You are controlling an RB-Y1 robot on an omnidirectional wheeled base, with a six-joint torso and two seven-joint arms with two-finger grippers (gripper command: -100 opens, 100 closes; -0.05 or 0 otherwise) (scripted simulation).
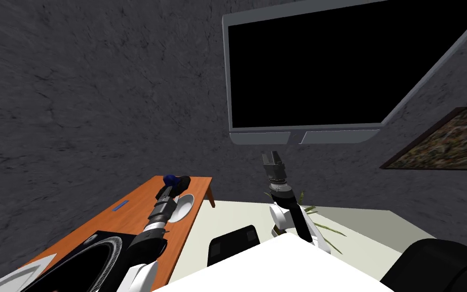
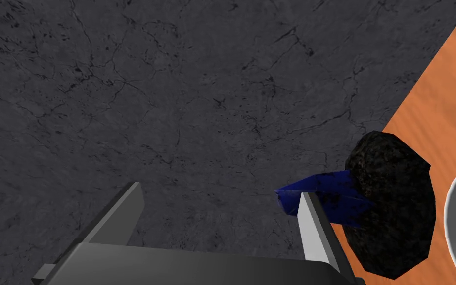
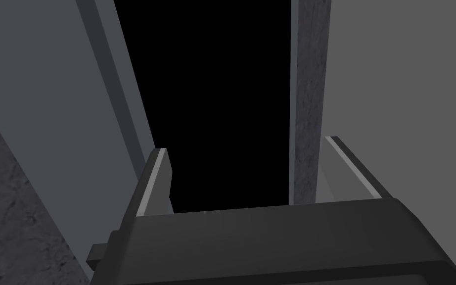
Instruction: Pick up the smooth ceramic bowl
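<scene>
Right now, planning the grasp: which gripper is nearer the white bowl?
Left. The left gripper hangs open beside the bowl on the orange table; the right gripper points up at the screen, far off.

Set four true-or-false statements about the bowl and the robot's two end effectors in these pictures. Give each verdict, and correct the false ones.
1. The left end effector is open and holds nothing. True.
2. The white bowl stands on the floor. False: it stands on the orange table.
3. A dark lumpy object lies between the bowl and the left end effector's nearer finger. True.
4. The right end effector is shut on the bowl. False: it is open and empty, pointing at the black screen.
</scene>
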